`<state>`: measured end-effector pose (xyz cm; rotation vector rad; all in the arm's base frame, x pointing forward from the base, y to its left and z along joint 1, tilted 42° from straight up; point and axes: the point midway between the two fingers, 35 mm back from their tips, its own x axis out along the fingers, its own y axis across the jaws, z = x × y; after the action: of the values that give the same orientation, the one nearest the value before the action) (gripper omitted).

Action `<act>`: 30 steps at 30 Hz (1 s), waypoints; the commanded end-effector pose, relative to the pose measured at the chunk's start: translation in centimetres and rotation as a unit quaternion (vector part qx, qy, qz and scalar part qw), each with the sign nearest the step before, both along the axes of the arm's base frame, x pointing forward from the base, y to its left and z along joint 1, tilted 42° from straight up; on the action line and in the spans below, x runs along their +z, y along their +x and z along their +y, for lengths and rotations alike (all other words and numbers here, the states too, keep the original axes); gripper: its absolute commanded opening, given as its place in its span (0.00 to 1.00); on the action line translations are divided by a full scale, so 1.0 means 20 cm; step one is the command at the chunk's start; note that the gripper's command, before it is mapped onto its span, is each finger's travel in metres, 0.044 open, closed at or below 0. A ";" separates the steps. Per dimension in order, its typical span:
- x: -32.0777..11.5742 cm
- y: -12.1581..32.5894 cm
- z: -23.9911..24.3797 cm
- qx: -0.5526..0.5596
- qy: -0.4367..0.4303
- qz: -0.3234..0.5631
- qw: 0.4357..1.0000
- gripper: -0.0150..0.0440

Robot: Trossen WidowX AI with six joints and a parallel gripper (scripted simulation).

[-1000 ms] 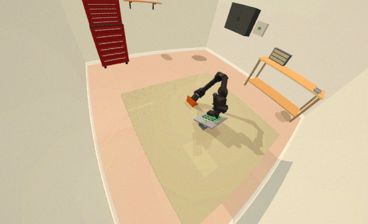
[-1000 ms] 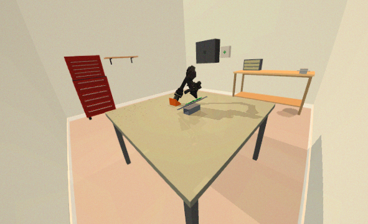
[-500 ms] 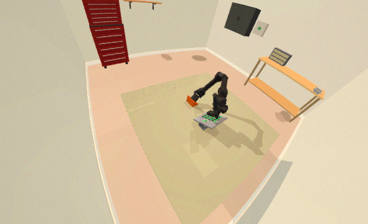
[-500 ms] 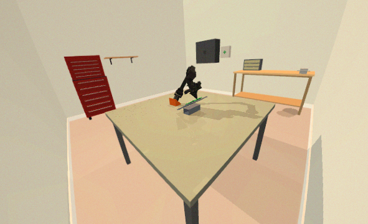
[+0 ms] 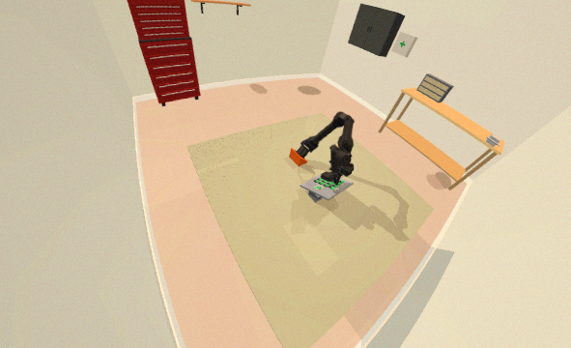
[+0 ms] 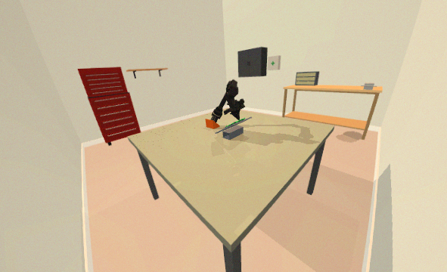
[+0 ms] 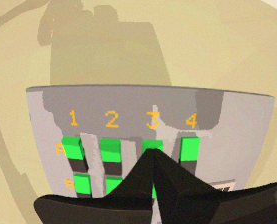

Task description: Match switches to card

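Note:
The tilted grey panel (image 5: pixel 308 186) (image 6: pixel 218 131) (image 7: pixel 249 130) bears the switch grid. My gripper (image 5: pixel 326 178) (image 6: pixel 240 119) (image 7: pixel 151 154) is shut and empty, its tips at switch A3 (image 7: pixel 153 144) in the wrist view, covering its nearer part; contact cannot be told. Switches A1 (image 7: pixel 72 148), A2 (image 7: pixel 110 149) and A4 (image 7: pixel 190 148) show green far halves and dark nearer halves; B1 (image 7: pixel 82 183) and B2 (image 7: pixel 114 185) show partly. Which halves are raised is hard to tell here. The fingers hide most lower rows. Only the upper part of the card (image 7: pixel 223 186) shows, right of the grid.
The panel rests on a grey block (image 5: pixel 315 196) (image 6: pixel 233 133) on the table (image 5: pixel 246 193) (image 6: pixel 208 174). An orange base piece (image 5: pixel 297 157) (image 6: pixel 212 123) sits at the arm's foot. A workbench (image 5: pixel 451 116) (image 6: pixel 333 89) and red cabinet (image 5: pixel 169 63) (image 6: pixel 110 102) stand beyond the table.

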<state>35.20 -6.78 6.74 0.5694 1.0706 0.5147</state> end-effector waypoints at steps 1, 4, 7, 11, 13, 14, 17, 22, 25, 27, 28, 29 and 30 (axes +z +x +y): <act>0.00 0.00 0.00 -0.002 0.000 0.002 1.000 0.25; -0.01 0.00 0.00 -0.002 0.000 0.002 1.000 0.25; -0.01 0.00 0.00 -0.002 0.000 0.002 1.000 0.25; -0.01 0.00 0.00 -0.002 0.000 0.002 1.000 0.25; -0.01 0.00 0.01 -0.002 0.000 0.002 1.000 0.25; -0.01 0.00 0.01 -0.002 0.000 0.002 1.000 0.25; -0.01 0.01 0.01 -0.002 0.000 0.002 1.000 0.25; -0.01 0.01 0.01 -0.002 0.000 0.002 1.000 0.25; -0.01 0.01 0.01 -0.002 0.000 0.002 1.000 0.25; -0.02 0.01 0.01 -0.002 0.000 0.002 1.000 0.25; -0.02 0.01 0.01 -0.002 0.001 0.002 1.000 0.25; -0.02 0.01 0.01 -0.002 0.001 0.002 1.000 0.25; -0.02 0.01 0.01 -0.002 0.001 0.002 1.000 0.25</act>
<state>35.39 -6.55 6.50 0.5689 1.0693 0.5146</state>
